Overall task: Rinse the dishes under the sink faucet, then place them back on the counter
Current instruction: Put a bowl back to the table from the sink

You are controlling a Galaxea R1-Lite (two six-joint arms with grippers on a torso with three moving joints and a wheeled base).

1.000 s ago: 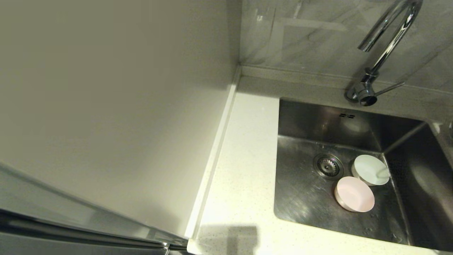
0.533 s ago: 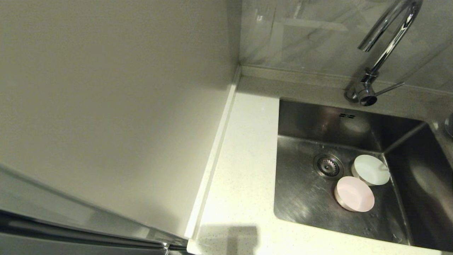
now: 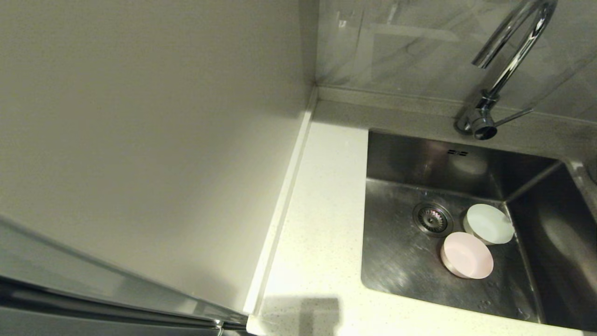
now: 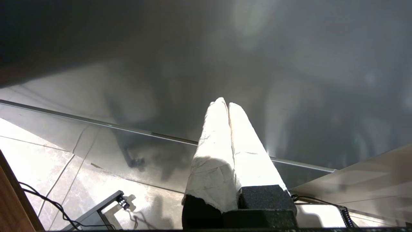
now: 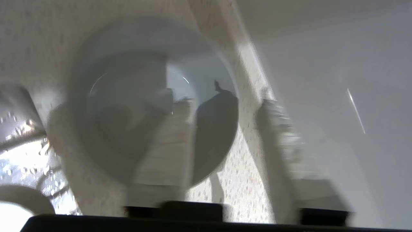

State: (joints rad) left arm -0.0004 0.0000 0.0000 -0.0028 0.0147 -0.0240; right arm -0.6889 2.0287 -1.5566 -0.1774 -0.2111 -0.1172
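In the head view the pale pink bowl [image 3: 467, 255] and the whitish-mint bowl [image 3: 489, 224] lie side by side on the floor of the steel sink [image 3: 396, 261], right of the drain strainer [image 3: 432, 217]. The chrome faucet [image 3: 508, 60] arches over the back rim, and no water shows. The pale blue-grey bowl [image 5: 128, 112] appears only in the right wrist view, resting on the speckled counter [image 5: 235, 180]. My right gripper [image 5: 215, 96] is open over it, one finger above the bowl and the other past its rim. My left gripper [image 4: 225, 103] is shut on nothing, away from the sink.
A plain cream wall panel [image 3: 140, 140] stands left of the counter strip [image 3: 322, 224]. The faucet's thin lever [image 3: 513, 116] sticks out to the right. Beside the blue-grey bowl, a wet corner of the sink [image 5: 19, 161] shows. Neither arm appears in the head view.
A grey round edge that showed at the head view's right border half a second ago has almost slid out of view. The two bowls in the sink have not moved.
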